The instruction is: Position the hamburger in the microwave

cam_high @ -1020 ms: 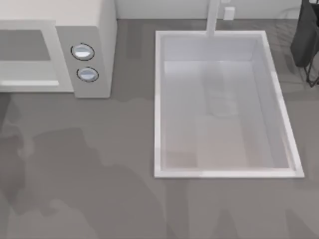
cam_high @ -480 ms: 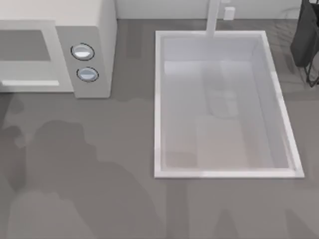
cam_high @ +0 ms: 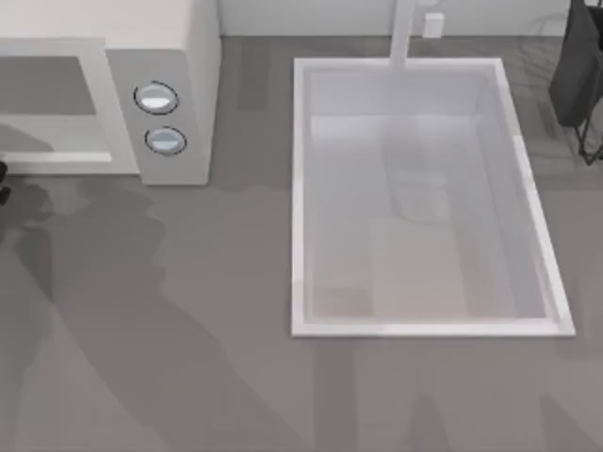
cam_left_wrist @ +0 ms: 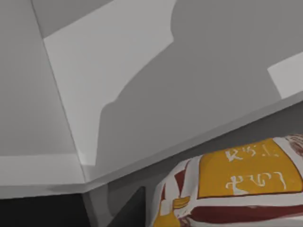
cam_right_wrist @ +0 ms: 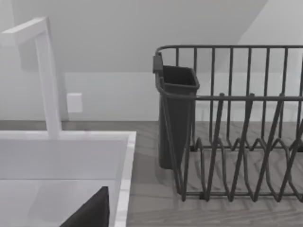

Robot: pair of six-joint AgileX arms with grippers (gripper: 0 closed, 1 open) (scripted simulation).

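one slip could drop the hamburger (cam_left_wrist: 236,189) short of the microwave (cam_high: 104,104) if the left hand, whose grip i cannot tell, clips its frame.

Grey counter (cam_high: 188,311); white sink basin (cam_high: 300,188) centre-right; dark wire dish rack (cam_right_wrist: 236,142) upper right; pale wall behind.

Top view overhead; wrist views low, close; right wrist shares sink (cam_high: 300,188) (cam_right_wrist: 124,156).
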